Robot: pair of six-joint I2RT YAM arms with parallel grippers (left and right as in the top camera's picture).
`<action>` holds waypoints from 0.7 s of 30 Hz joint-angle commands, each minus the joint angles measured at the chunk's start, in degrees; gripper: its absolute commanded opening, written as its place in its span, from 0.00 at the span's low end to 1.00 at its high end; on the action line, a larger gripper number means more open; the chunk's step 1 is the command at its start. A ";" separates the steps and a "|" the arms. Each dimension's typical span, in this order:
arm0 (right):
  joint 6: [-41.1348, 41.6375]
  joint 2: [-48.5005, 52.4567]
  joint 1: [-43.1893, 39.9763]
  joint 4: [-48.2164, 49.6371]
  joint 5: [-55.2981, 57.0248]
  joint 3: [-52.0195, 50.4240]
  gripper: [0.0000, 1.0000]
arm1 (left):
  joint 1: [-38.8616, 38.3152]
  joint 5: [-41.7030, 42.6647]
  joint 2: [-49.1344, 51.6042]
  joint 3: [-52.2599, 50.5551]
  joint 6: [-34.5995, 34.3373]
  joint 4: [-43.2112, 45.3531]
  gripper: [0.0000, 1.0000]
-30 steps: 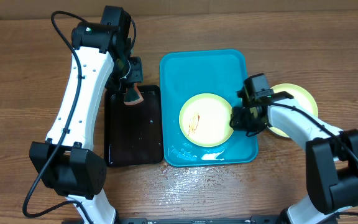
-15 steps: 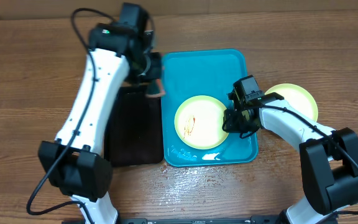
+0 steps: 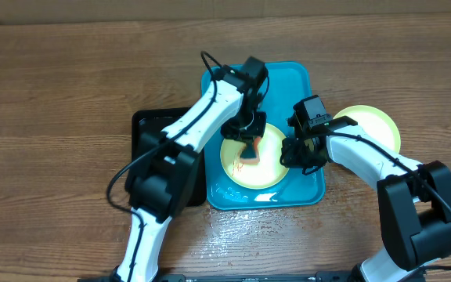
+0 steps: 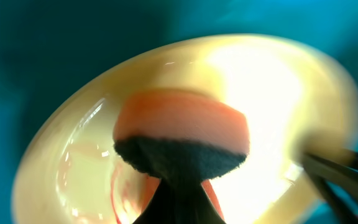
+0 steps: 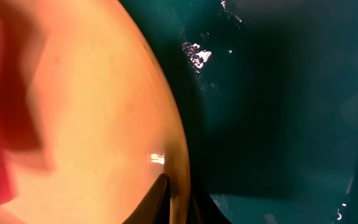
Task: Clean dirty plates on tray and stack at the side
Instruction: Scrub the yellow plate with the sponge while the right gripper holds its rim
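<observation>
One yellow-green plate [image 3: 270, 168] lies in the turquoise tray [image 3: 276, 86], with red-orange smears [image 4: 126, 186] on its pale centre. My left gripper [image 3: 249, 138] hangs over it, shut on an orange sponge [image 3: 250, 150] with a dark scrub side [image 4: 179, 155], and the sponge is down at the plate's centre. My right gripper [image 3: 296, 153] is shut on the plate's right rim [image 5: 180, 186], one finger inside and one outside. A second yellow-green plate [image 3: 376, 124] sits on the table to the right of the tray. In the left wrist view the left gripper [image 4: 180, 208] shows only as dark fingers.
A smaller black tray [image 3: 149, 127] lies left of the turquoise one, partly under my left arm. Water drops shine on the tray's front [image 3: 245, 196] and on the wood in front of it [image 3: 233, 219].
My left arm swung right from over the black tray to above the plate, carrying the sponge. My right gripper closed on the rim and the plate slid slightly left.
</observation>
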 commanded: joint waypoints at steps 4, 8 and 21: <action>-0.02 1.03 0.07 -0.46 1.88 0.48 0.11 | 0.46 -16.28 3.85 -0.11 -1.42 -5.27 0.04; -0.02 1.03 0.07 -0.48 1.88 0.48 0.11 | 0.46 -26.14 3.87 -0.11 -1.40 -8.13 0.04; -0.02 1.03 0.07 -0.55 1.88 0.48 0.11 | -0.02 7.23 5.03 -0.13 6.01 -2.80 0.04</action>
